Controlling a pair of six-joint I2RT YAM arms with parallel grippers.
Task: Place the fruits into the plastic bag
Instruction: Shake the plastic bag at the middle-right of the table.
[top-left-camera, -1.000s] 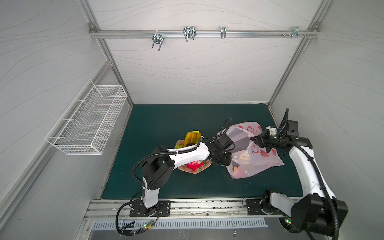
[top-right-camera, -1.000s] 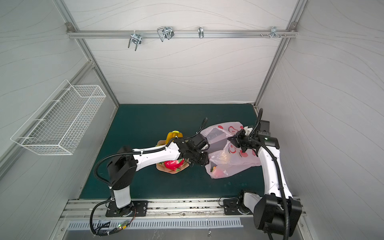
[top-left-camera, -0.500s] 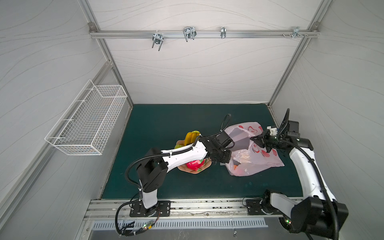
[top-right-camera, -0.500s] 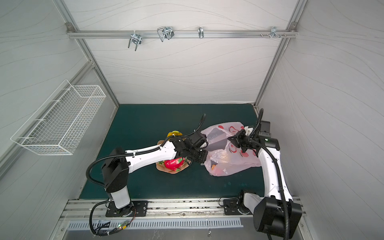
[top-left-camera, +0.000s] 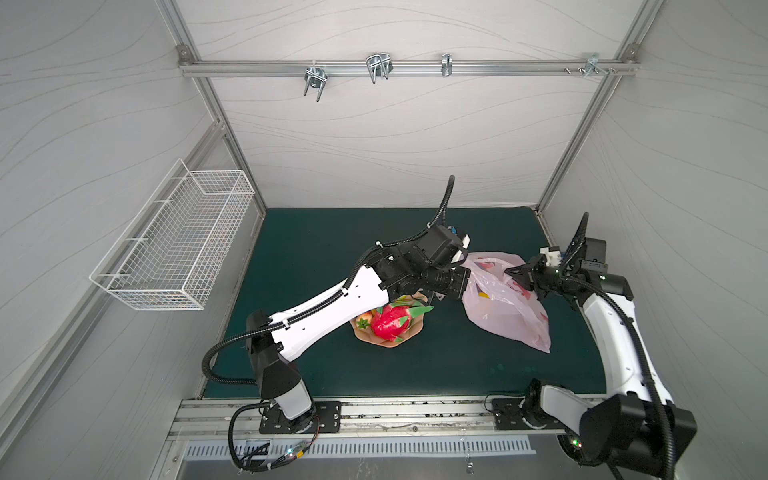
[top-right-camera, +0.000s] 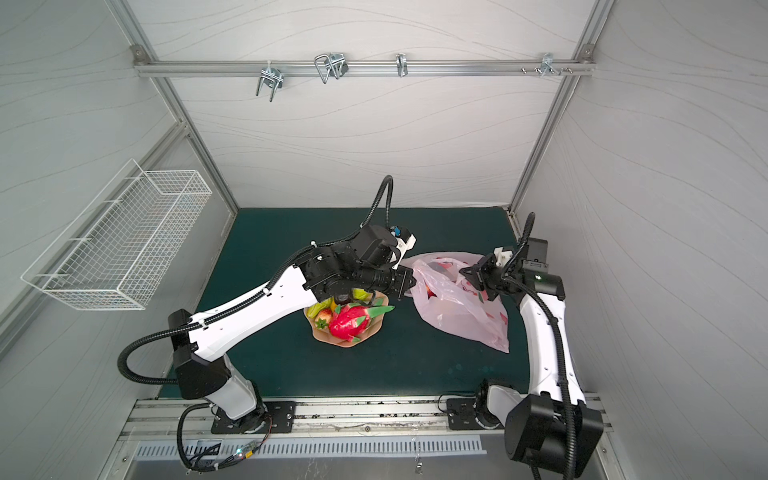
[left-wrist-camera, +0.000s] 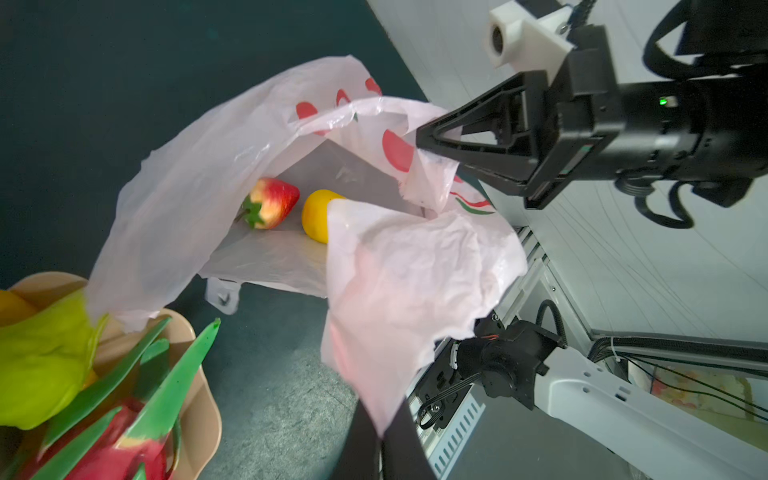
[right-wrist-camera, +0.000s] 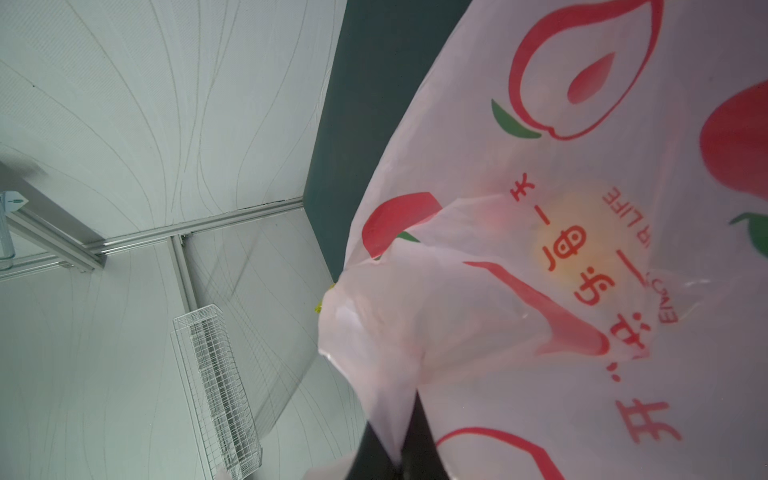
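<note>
Several fruits (top-right-camera: 345, 320) lie heaped on the peach-coloured plate (top-left-camera: 390, 341), nearest the robot's bases. The pink-red dragon fruit (top-left-camera: 388, 322) is on top with its green scales spread, and a yellow-green fruit (left-wrist-camera: 37, 365) is pressed against it. Just right of the plate the plastic bag (top-left-camera: 507, 316) sprawls on the dark green mat (top-left-camera: 332, 249). Its closed end points towards the near edge and its mouth is lifted beyond the plate's far-right side.

The left gripper (top-left-camera: 462, 286) reaches over the plate's far rim with its jaws pinched tight on one lip of the bag; the left wrist view shows pink film caught between its fingers (left-wrist-camera: 409, 449). The right gripper (top-left-camera: 510, 272), further right of the plate, is clamped on the opposite lip, and the mouth gapes between the two.

Inside the bag — seen from the left wrist — a strawberry (left-wrist-camera: 272, 201) and a yellow lemon (left-wrist-camera: 318, 216) rest side by side. Far left of the plate, a white wire basket (top-left-camera: 174, 249) hangs on the wall.
</note>
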